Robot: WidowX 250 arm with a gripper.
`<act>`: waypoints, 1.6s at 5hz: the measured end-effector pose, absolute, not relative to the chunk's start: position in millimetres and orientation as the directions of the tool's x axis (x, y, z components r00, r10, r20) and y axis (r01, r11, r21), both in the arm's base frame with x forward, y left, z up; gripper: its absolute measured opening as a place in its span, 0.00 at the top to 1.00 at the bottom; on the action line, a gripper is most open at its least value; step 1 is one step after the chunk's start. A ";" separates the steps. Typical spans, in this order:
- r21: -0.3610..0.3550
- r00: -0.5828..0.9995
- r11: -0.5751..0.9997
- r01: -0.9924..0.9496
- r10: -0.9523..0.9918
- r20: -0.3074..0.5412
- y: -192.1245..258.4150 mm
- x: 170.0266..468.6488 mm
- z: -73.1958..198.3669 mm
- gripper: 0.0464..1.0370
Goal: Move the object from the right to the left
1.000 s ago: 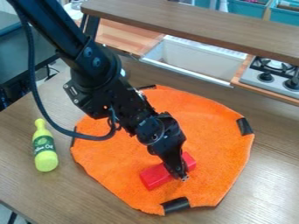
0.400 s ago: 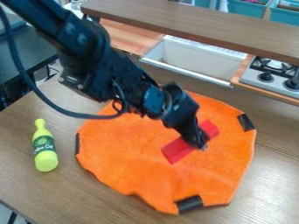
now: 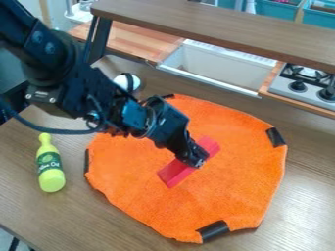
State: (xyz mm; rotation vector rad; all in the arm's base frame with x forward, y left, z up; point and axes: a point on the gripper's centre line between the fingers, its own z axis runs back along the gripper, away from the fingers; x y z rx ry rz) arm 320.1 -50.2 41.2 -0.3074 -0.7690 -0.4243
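Camera view: red block; long axis lower-left to upper-right

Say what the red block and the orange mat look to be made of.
Red block: probably plastic or painted wood; smooth, even colour, straight edges.
Orange mat: apparently fabric, matte and fuzzy, with a soft, uneven outline and slight ripples.

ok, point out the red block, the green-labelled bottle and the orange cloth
red block [image 3: 175, 173]: camera view, its lower-left part
green-labelled bottle [image 3: 50, 162]: camera view, on the label around its body
orange cloth [image 3: 229, 188]: camera view, bare fabric in its lower-right part
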 end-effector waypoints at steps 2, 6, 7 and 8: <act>-0.111 0.635 0.885 0.452 -0.231 0.737 -2.2 287.5 55.1 0.52; -0.092 0.631 0.958 0.270 -0.104 0.768 95.3 315.0 74.6 0.52; -0.085 0.636 0.971 0.224 -0.079 0.768 110.4 321.5 75.2 0.52; -0.084 0.649 0.980 0.178 -0.052 0.759 125.4 325.7 71.8 0.52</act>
